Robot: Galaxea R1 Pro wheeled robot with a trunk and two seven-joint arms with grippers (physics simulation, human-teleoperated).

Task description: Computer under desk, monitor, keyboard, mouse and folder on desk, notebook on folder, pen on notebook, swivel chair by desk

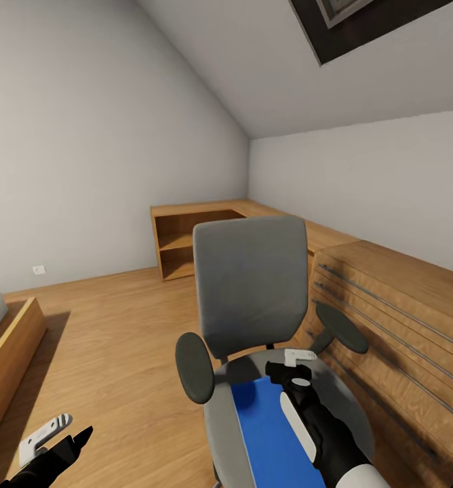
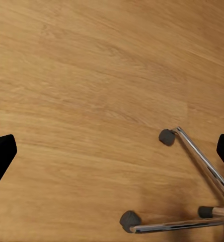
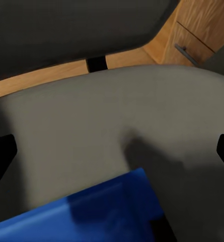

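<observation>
Presently the right pincer, fingers spread, hovers above the swivel chair seat, over the far edge of the blue folder lying there. Advisable: descend squarely, straddle that edge. Left pincer, spread, hangs beside the chair.

no text, label, brand, number or sign can be read anywhere in these views. the blue folder on the swivel chair has a plain cover, and the wooden dresser fronts are unmarked.
</observation>
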